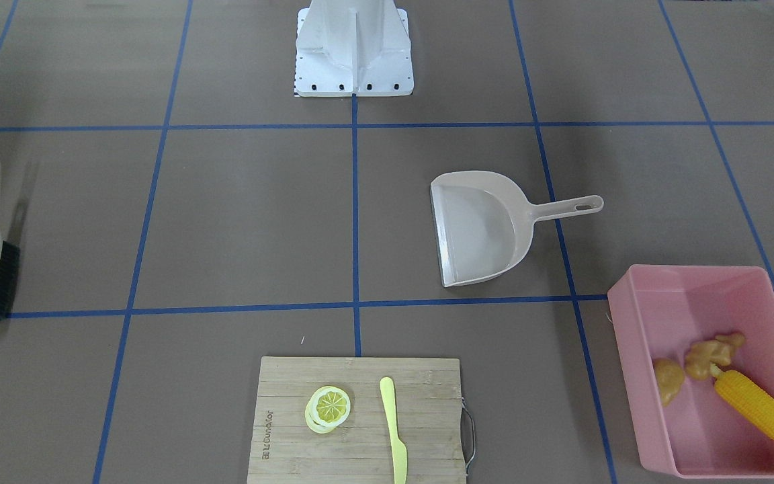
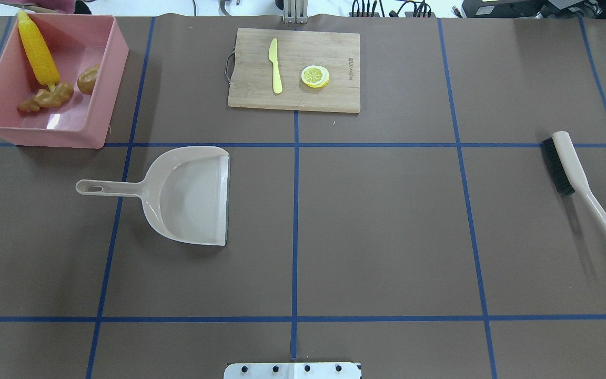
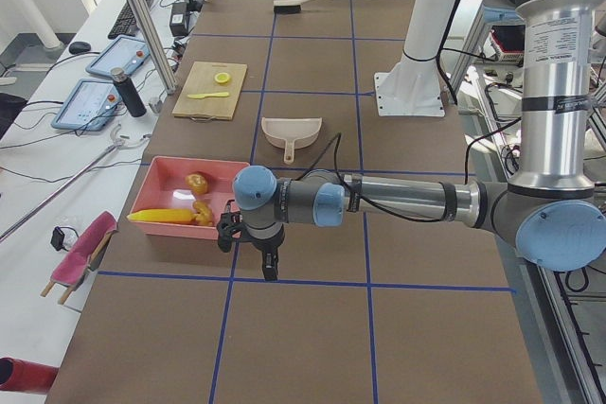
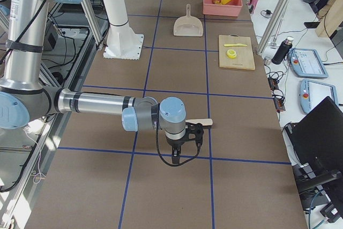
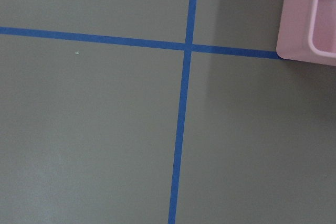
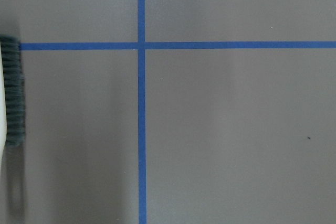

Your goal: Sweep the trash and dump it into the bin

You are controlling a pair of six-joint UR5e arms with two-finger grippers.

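Observation:
The pink bin (image 1: 689, 282) stands at the table's far left corner in the overhead view (image 2: 40, 138). Inside it lie the yellow corn cob (image 2: 37, 50), the tan ginger root (image 2: 48, 98) and the brownish potato lump (image 2: 88, 79). The left gripper (image 3: 248, 257) hangs over bare table just beside the bin (image 3: 156, 177); it shows only in the exterior left view, and it is open. The right gripper (image 4: 182, 151) hangs next to the brush (image 4: 201, 123); it shows only in the exterior right view, and it is open.
The beige dustpan (image 2: 192, 195) lies empty on the table near the bin. The brush (image 2: 571, 168) lies at the right. A wooden cutting board (image 2: 334, 52) at the far edge holds a lemon slice (image 2: 315, 76) and a pale yellow knife (image 2: 275, 66).

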